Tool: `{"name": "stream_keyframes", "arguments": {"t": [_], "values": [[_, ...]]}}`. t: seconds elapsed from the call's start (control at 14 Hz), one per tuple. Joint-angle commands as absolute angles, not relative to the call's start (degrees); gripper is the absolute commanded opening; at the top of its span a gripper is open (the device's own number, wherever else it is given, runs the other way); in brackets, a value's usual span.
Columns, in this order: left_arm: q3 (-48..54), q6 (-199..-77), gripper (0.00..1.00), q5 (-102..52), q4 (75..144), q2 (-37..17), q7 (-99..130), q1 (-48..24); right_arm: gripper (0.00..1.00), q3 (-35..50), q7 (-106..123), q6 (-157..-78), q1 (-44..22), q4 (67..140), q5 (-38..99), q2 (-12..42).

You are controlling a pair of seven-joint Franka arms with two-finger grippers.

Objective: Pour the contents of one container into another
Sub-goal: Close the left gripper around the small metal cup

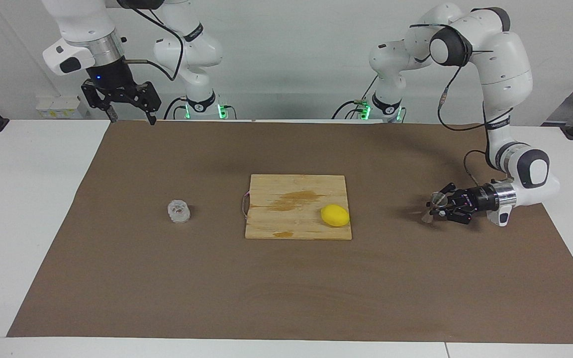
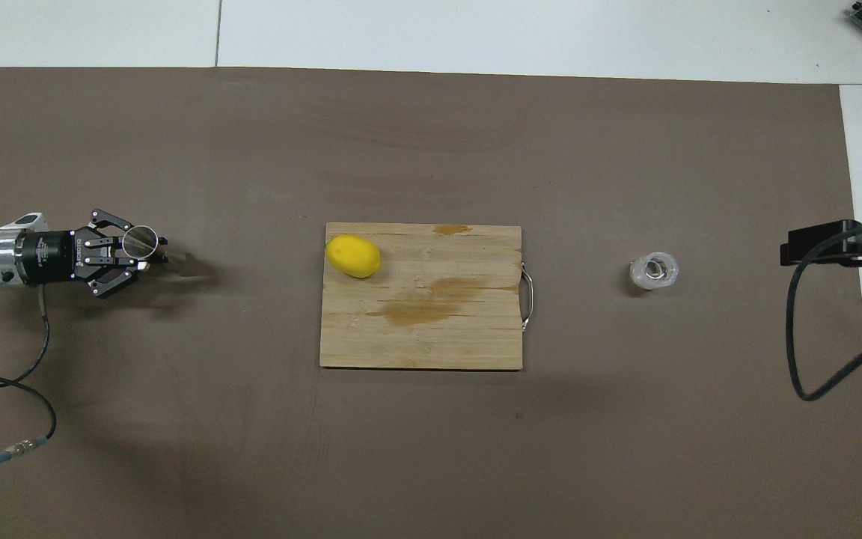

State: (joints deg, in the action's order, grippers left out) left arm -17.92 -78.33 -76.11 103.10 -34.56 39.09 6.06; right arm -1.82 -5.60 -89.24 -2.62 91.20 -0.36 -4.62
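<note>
The silvery hourglass jigger [image 1: 432, 206] [image 2: 145, 244] is at the left arm's end of the brown mat, tilted a little, low at the mat. My left gripper [image 1: 438, 207] [image 2: 150, 253] lies level with the table and is shut on the jigger's narrow waist. The clear ribbed glass cup [image 1: 179, 211] [image 2: 653, 271] stands alone on the mat toward the right arm's end. My right gripper [image 1: 130, 117] hangs open and holding nothing, high over the mat's edge at the right arm's end, well away from the cup.
A wooden cutting board [image 1: 286, 219] [image 2: 431, 337] with a metal handle lies mid-mat between cup and jigger. A yellow lemon [image 1: 335, 216] [image 2: 354, 256] rests on its corner toward the left arm's end. A black cable [image 2: 820, 374] loops beside the cup's end of the mat.
</note>
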Motion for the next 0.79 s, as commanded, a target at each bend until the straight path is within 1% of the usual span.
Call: {"name": "stream_keyframes", "arguments": {"t": [0.0,0.22,0.43,0.72], "values": [[-17.14,-76.82,0.15,-78.83,103.45,-34.28,37.97,5.89,1.00,-1.49,-6.15,-90.18,-2.20,92.55,0.79,-5.36],[-15.92,-77.08,0.15,-80.68,103.10,-34.10,37.97,5.36,1.00,-1.49,-6.15,-90.18,-2.11,92.64,0.79,-5.45],[-13.89,-77.43,0.15,-82.17,103.01,-33.58,36.92,5.27,1.00,-1.49,-5.98,-90.35,-1.58,94.48,0.79,-6.24],[-10.82,-79.62,0.10,-82.62,102.04,-32.26,37.18,4.75,1.00,-1.49,-6.15,-91.05,-2.11,94.92,0.79,-6.59]]}}
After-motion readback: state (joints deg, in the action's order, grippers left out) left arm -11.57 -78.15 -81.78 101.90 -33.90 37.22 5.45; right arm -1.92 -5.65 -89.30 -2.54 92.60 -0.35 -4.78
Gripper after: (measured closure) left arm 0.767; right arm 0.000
